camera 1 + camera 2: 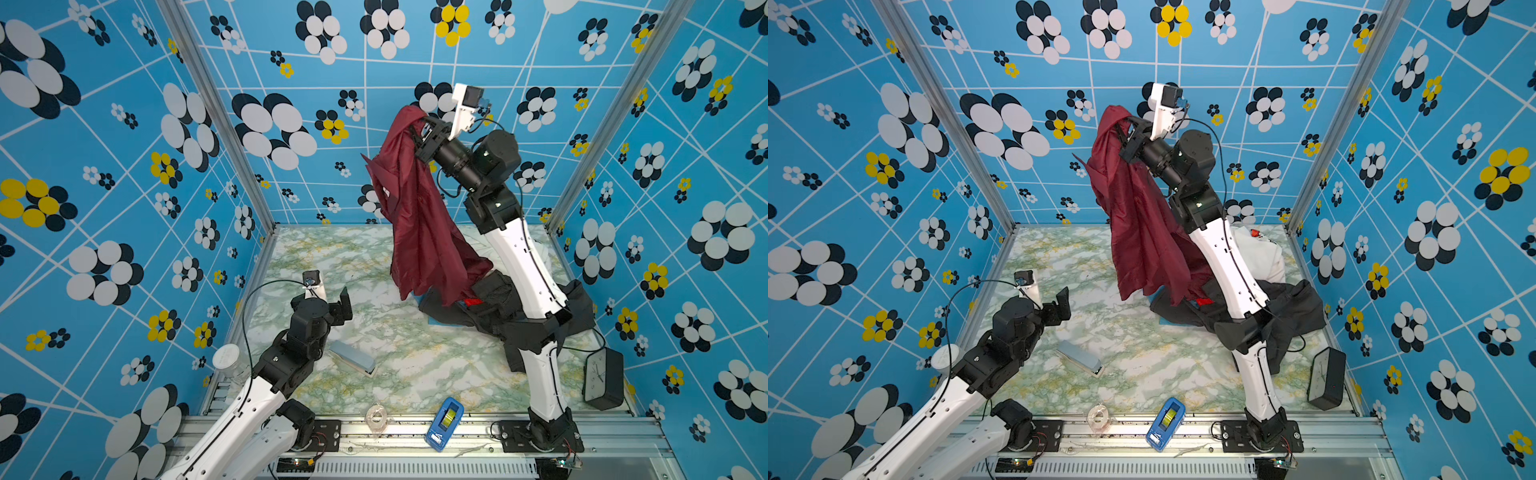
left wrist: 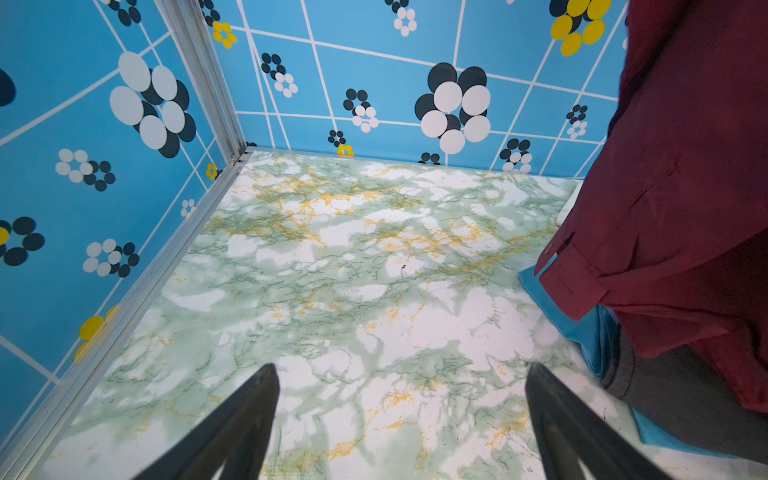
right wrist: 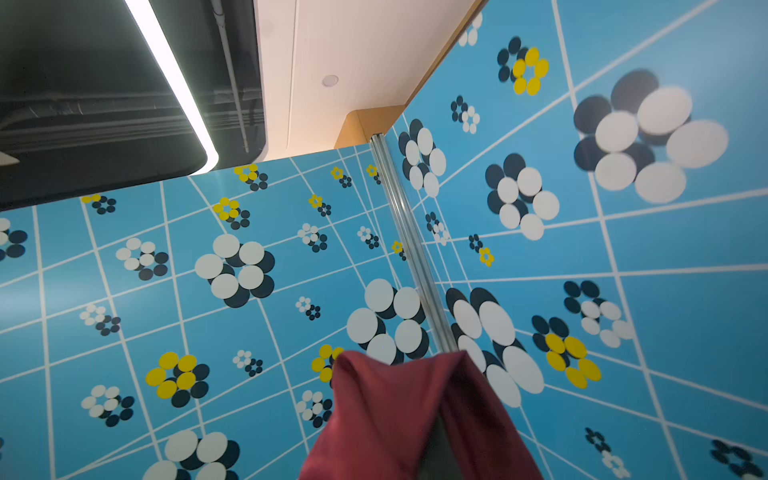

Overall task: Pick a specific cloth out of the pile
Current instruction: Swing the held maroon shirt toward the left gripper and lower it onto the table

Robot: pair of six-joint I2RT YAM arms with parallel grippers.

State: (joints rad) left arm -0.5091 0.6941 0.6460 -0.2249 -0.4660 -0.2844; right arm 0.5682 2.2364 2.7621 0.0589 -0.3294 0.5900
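Large dark-red thin shirt (image 1: 419, 224) hangs straight down from right fingers (image 1: 424, 124) clamped on its top, hem meeting the mixed-clothes pile (image 1: 498, 299); left fingers (image 2: 245, 415) apart, near left.

No legible text or labels

Marbled tabletop (image 1: 374, 324) w/ pile (image 1: 449, 311), 1 stapler (image 1: 353, 359), 1 clock (image 1: 602, 378).

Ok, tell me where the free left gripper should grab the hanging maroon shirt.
Take the sleeve cuff, coming in level from the side of the left gripper. The shirt hangs from the shut right gripper, and that cuff hangs low at its edge, facing the open jaws. It is probably the firmest fold to pinch.
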